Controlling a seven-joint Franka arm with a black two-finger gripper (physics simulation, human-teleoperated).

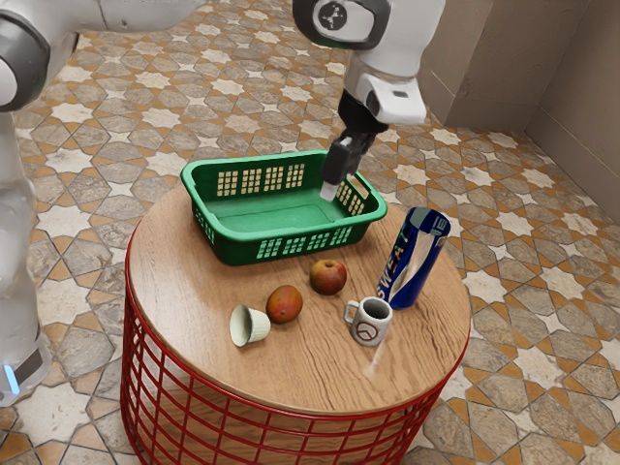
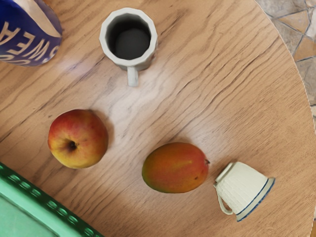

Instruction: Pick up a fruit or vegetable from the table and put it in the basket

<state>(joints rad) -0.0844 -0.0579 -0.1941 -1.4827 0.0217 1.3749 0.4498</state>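
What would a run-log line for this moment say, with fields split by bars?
tool: raised near basket | apple, mango: on table, outside basket | mug: upright | cup: on its side | basket: no fruit seen inside

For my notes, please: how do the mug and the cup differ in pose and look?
The mug stands upright; the cup lies on its side. The mug is greyish white with a round dark mark; the cup is cream with a blue band at its rim. Both have a handle.
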